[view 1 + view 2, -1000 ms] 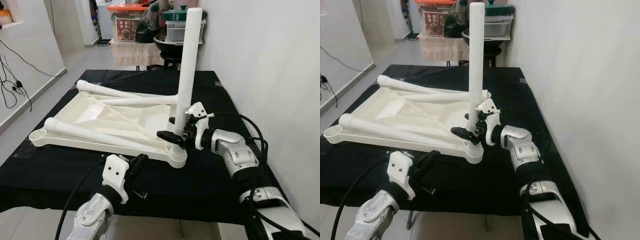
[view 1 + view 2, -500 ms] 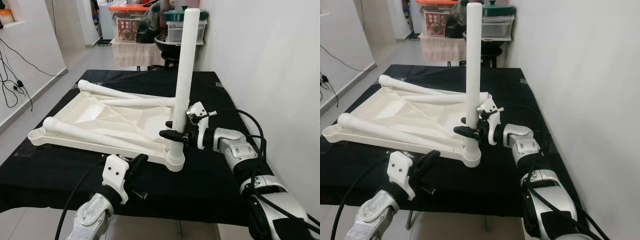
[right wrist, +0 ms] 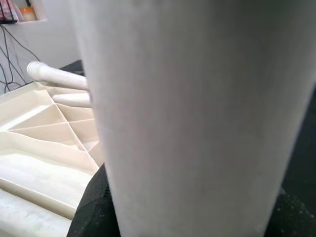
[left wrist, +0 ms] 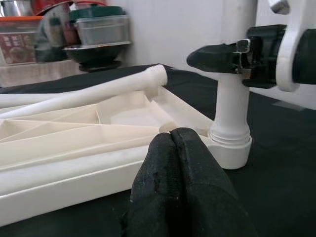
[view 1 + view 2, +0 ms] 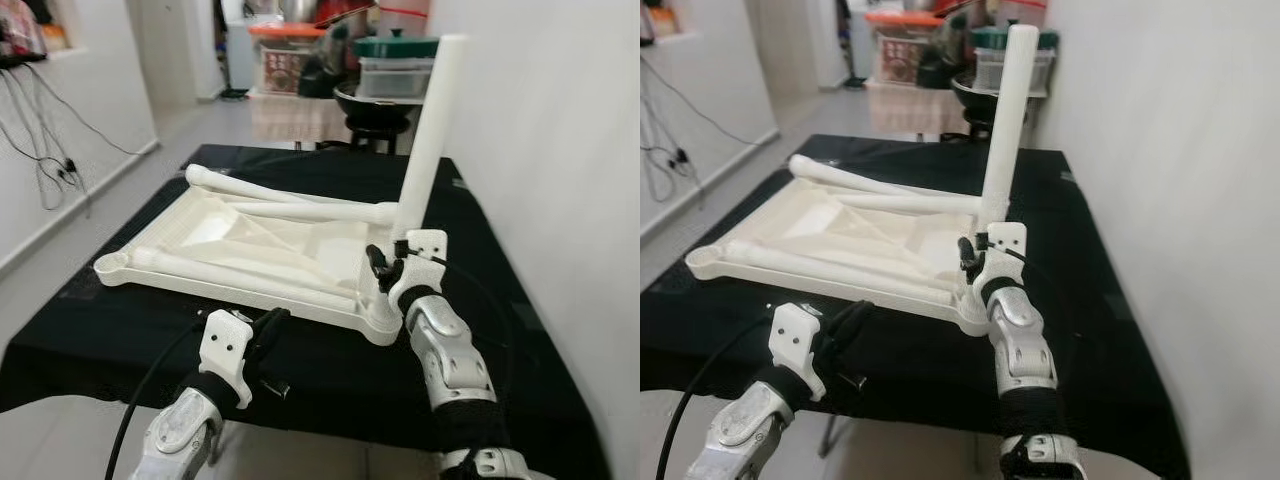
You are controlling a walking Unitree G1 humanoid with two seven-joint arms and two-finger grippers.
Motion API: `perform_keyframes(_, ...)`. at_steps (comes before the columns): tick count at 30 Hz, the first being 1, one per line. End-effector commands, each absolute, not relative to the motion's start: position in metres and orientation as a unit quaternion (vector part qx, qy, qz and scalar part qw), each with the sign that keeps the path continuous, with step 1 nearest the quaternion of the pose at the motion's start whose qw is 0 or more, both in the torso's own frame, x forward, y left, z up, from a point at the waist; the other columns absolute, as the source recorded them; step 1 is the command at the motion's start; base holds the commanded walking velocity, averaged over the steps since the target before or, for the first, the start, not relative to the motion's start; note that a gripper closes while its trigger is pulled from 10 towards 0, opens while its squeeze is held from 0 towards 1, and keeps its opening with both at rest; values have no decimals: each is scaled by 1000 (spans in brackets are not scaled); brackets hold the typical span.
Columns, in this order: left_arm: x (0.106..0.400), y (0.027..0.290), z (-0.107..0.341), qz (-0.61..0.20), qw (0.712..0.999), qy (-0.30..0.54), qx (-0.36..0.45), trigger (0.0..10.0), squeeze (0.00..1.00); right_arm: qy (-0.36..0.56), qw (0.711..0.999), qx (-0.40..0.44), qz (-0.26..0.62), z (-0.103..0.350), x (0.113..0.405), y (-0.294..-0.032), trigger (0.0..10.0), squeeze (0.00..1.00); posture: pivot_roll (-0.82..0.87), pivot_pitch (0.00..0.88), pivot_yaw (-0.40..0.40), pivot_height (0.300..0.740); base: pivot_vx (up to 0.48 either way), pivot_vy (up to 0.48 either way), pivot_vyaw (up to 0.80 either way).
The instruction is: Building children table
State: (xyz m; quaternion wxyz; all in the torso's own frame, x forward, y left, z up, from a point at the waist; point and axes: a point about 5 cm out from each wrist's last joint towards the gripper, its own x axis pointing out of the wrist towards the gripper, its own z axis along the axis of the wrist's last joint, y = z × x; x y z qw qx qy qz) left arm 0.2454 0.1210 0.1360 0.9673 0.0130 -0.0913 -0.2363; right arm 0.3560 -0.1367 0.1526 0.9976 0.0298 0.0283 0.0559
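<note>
White plastic leg (image 5: 425,140) now tilts a little to the right at the top; half a second ago it stood near plumb in the corner socket (image 5: 383,322) of the tabletop (image 5: 215,235), which lies upside down on the black cloth (image 5: 100,330). Camera has shifted too. Right gripper (image 5: 385,268) still clamps the leg low down.

Left wrist view: left gripper (image 4: 174,143) pressed closed, empty, just short of the tabletop.

Right wrist view: leg fills the jaws. Straighten it before you seat it.

White plastic tabletop (image 5: 240,250) upside down on black cloth; one leg (image 5: 428,130) upright in near right corner socket, three legs (image 5: 290,205) lying across underside.
</note>
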Motion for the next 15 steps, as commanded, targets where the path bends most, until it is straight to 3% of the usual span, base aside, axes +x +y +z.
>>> perform_keyframes(1,245,122,132,-231,969,-85,13,10000,0,92,995,33,35,127,352,-142,6706,0,16,0,-43,740,0,0,0)
perform_keyframes(2,245,122,132,-231,969,-85,13,10000,0,92,995,33,35,127,352,-142,6706,0,16,0,-43,740,0,0,0)
perform_keyframes(3,245,122,132,-229,969,-86,14,10000,0,95,993,34,58,127,351,-136,10000,0,16,0,-43,740,0,0,0)
perform_keyframes(5,245,122,133,-229,970,-86,14,10000,0,98,993,35,63,129,349,-131,10000,0,16,0,-43,740,0,0,0)
perform_keyframes(6,245,121,132,-235,968,-84,12,10000,0,88,990,25,109,135,347,-122,10000,1000,10,0,-37,740,0,0,0)
perform_keyframes(11,245,121,132,-237,968,-83,11,10000,0,84,989,19,123,140,342,-119,10000,1000,10,0,-37,740,0,0,0)
perform_keyframes(12,245,122,133,-237,968,-83,11,10000,0,55,980,31,190,149,347,-114,10000,1000,11,0,-29,740,0,0,0)
perform_keyframes(13,245,122,133,-237,968,-83,11,10000,0,39,963,22,264,155,349,-112,10000,824,12,0,-29,740,0,0,0)
perform_keyframes(14,245,122,133,-237,968,-83,11,10000,0,39,963,22,264,155,349,-112,10000,824,12,0,-29,740,0,0,0)
perform_keyframes(15,245,122,133,-237,968,-84,11,10000,0,29,945,7,325,160,350,-111,10000,0,15,0,-32,740,0,0,0)
